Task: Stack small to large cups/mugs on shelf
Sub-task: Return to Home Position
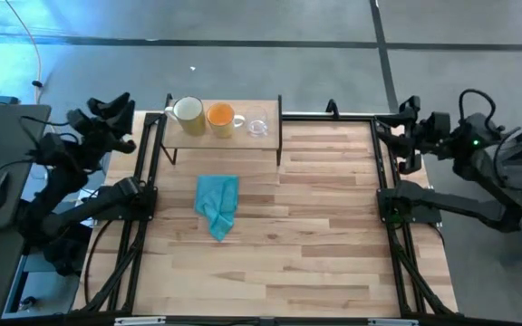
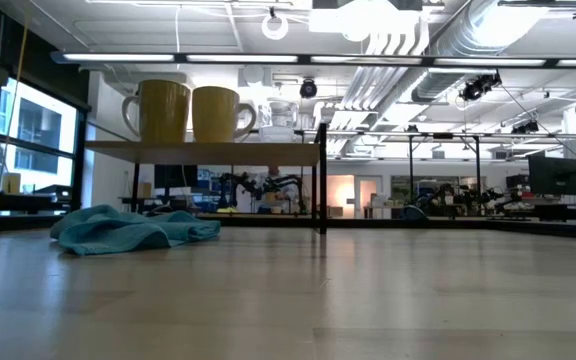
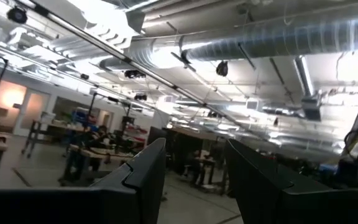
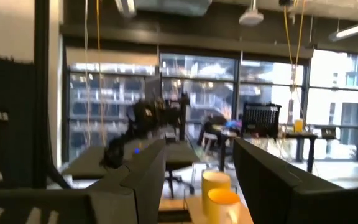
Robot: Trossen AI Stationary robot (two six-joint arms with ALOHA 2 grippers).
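Note:
Three vessels stand in a row on the light-wood shelf at the table's far edge: the yellow mug with a white inside on the left, the orange mug in the middle, the small clear glass cup on the right. In the low view the two mugs stand upright on the shelf top. My left gripper is raised beyond the table's left edge, open, holding nothing. My right gripper is raised at the table's right edge, open; its wrist view looks toward the mugs.
A crumpled teal cloth lies on the plank tabletop in front of the shelf, also seen in the low view. Black frame rails run along both sides of the table.

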